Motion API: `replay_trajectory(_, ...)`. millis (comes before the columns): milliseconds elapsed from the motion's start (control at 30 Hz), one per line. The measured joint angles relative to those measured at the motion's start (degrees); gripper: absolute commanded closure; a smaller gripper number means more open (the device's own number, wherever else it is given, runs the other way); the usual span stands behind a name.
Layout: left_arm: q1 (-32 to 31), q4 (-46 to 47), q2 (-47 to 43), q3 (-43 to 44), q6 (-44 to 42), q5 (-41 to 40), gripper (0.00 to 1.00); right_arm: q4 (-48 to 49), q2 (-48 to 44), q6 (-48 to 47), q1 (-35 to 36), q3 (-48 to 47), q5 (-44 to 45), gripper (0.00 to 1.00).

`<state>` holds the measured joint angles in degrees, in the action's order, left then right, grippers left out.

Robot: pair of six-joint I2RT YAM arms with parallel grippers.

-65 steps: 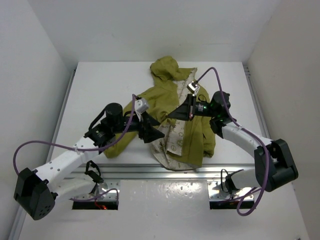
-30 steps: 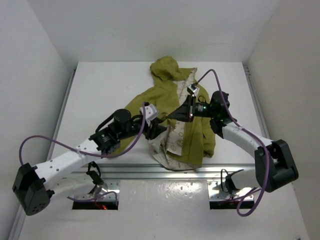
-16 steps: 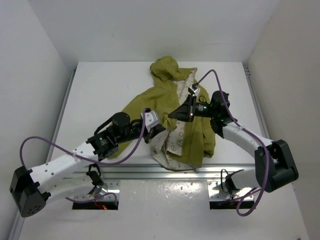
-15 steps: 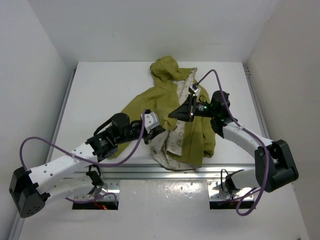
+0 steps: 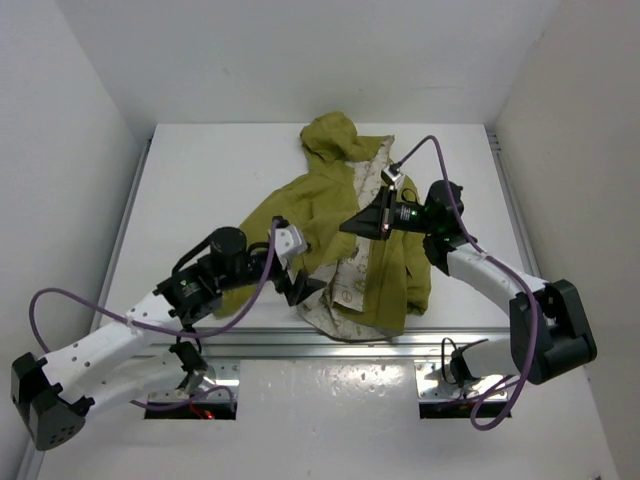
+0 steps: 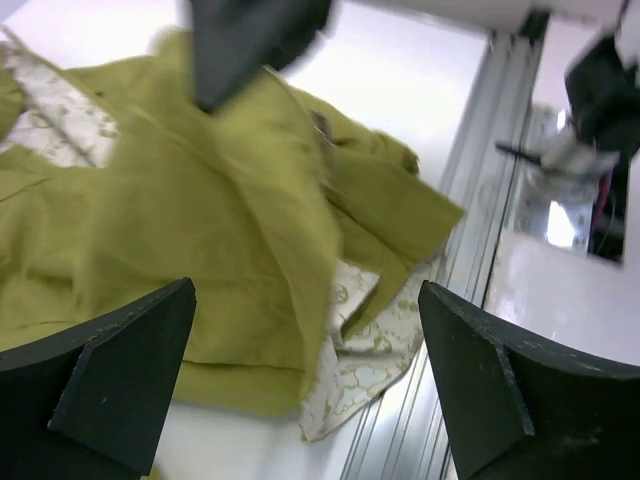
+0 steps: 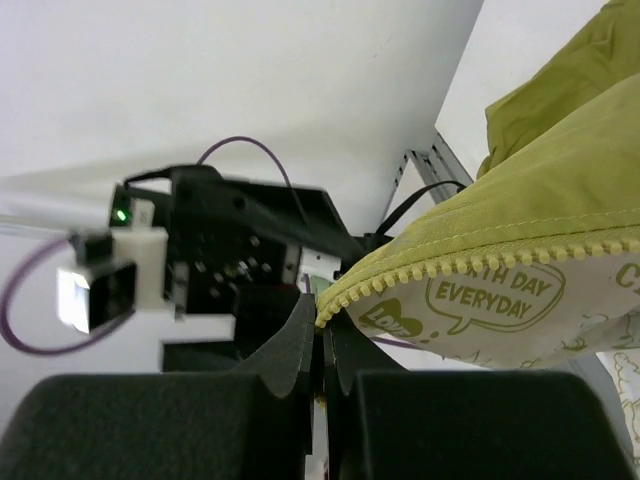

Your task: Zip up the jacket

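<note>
**Top view.** The jacket (image 5: pixel 318 195) is seen spread on the table (image 5: pixel 200 170), somewhat right of centre. The hood (image 5: pixel 330 135) is turned toward the far wall and the hem lies at the near edge. The front is left unzipped, and the cream printed lining (image 5: pixel 350 285) is exposed along the opening and at the hem. The left gripper (image 5: pixel 305 288) is held over the near left part of the jacket, just beside the exposed lining. The right gripper (image 5: pixel 347 227) is placed at the front opening, about midway along it.

**Left wrist view.** The left gripper (image 6: pixel 307 290) is shown with its fingers (image 6: pixel 120 380) spread wide apart, and nothing is held between them. The jacket (image 6: pixel 200 230) is seen beneath, blurred, with the lining (image 6: pixel 375 350) at the hem lying near the table's metal rail (image 6: pixel 490 150).

**Right wrist view.** The right gripper (image 7: pixel 322 330) is shown with its jaws pressed together on the jacket (image 7: pixel 540 200), the end of the zip edge being pinched between them. The zip teeth (image 7: pixel 480 262) are seen running along that edge. Olive fabric is seen above the teeth, and lining (image 7: pixel 500 310) printed with "EVERYDAY" below.
</note>
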<state>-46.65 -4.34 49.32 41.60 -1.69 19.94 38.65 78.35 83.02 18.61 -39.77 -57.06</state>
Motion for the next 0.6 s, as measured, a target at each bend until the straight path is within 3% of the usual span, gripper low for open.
replay_trajectory(200,7.2,-1.0,0.9,7.3,10.8,2.4,0.0,2.2,0.0,-0.6,0.4,0.0,0.0,1.0)
replay_trajectory(333,10.8,1.5,4.1,8.7,18.5,7.9,0.07,2.7,0.0,-1.0,1.4,0.0,-0.1,1.0)
replay_trajectory(600,10.6,4.2,10.3,7.7,26.4,14.4,0.09,2.6,0.1,-2.0,1.8,-1.6,-0.1,1.0)
